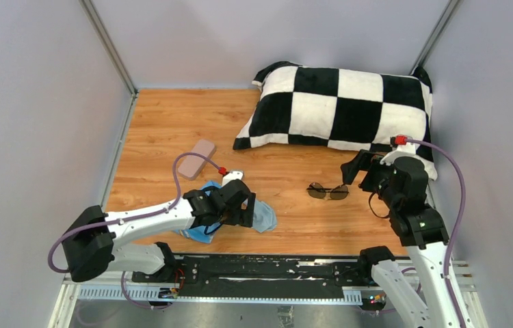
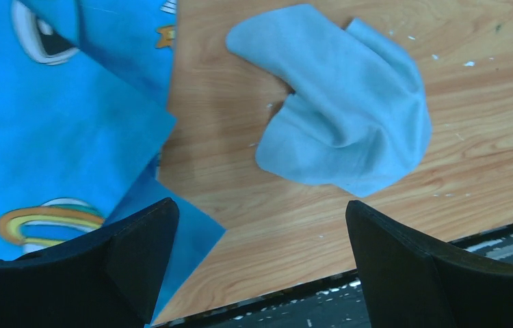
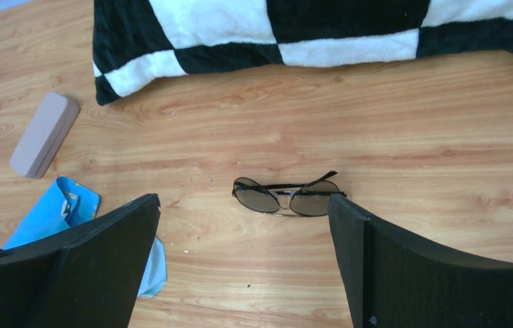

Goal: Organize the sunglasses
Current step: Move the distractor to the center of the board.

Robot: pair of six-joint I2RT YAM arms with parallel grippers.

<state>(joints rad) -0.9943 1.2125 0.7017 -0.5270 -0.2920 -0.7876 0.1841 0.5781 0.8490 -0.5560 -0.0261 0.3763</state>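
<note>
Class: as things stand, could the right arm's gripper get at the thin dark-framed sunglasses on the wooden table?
Probably yes: the right gripper stands open, and the thin dark-framed sunglasses lie flat just ahead of it, with nothing in between.

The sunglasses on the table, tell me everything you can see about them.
The sunglasses are a slim aviator-style pair with a thin dark frame, seemingly metal, and two rounded brownish tinted lenses. The temples look folded in behind the lenses, with one tip sticking out at an angle. They lie flat on the wooden tabletop, right of centre in the top view, a little nearer the arms than the black-and-white checkered pillow and clear of it. Only the tabletop touches them.
</note>
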